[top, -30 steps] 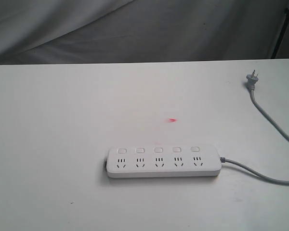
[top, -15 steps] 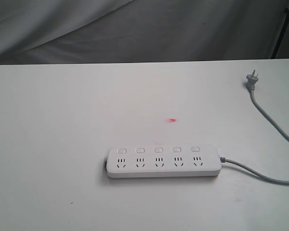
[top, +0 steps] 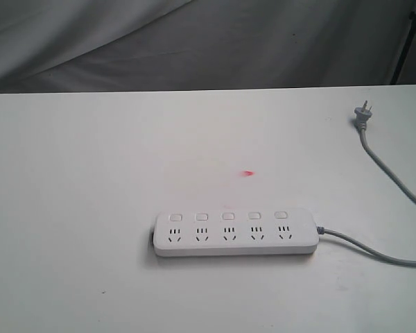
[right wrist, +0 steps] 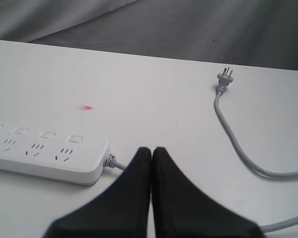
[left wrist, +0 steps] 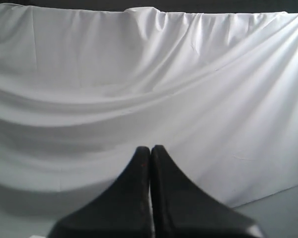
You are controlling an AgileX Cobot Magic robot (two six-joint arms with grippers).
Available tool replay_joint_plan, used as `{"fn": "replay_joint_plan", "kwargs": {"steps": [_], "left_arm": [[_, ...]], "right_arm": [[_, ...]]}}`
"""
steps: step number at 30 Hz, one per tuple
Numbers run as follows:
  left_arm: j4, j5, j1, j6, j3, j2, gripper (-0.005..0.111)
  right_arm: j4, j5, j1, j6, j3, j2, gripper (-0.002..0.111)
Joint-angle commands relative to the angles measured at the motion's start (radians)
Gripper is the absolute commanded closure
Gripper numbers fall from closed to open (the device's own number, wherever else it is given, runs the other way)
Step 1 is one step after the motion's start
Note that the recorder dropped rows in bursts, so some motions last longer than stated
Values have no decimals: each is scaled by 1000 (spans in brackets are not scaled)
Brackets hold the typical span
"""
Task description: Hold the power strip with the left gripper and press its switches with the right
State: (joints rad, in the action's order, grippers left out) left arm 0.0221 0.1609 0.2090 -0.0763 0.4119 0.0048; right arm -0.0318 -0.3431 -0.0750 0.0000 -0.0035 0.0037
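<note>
Since nothing on the desk (top: 90,173) has shifted over the last second, the power strip (top: 234,233) lies exactly where it lay before, flat and lengthwise along the near edge, a little toward the right-hand side, with nothing touching it. Its five switches (top: 228,216) run in a row along the long side that faces the far edge, one above each socket set. The grey cord (top: 374,253) leaves the strip's right end, runs off past the right edge and comes back to the plug (top: 362,114), which rests near the far right corner, well apart from the strip. A small red mark (top: 248,173) sits on the bare desk between the strip and the far edge, also unchanged. The exterior view shows the whole strip but neither of my grippers. My right wrist view shows my right gripper (right wrist: 151,149) with its two dark fingers pressed together on nothing, hanging just beside the cord end of the strip, and there I see only four of the switches, plus the plug and the cord's loop. My left wrist view shows none of that: my left gripper (left wrist: 150,148) is likewise closed with nothing between its fingers, and beyond it is only the draped white cloth (left wrist: 139,74), so that view does not show where this gripper stands relative to the strip.
</note>
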Motion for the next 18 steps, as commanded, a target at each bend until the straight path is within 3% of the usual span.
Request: {"fn": "replay_joint_plan", "kwargs": {"steps": [1,11,18], "left_arm": [[-6,-33,-2,-28,-86,-5,107],[-13,-31,-81,58,-179,-5,107],[-22,-89,-81,76,-289,-5,107]], "right_arm": [[3,1,-4,0,3,-4,108],[3,1,-4,0,3,-4,108],[3,1,-4,0,3,-4,108]]}}
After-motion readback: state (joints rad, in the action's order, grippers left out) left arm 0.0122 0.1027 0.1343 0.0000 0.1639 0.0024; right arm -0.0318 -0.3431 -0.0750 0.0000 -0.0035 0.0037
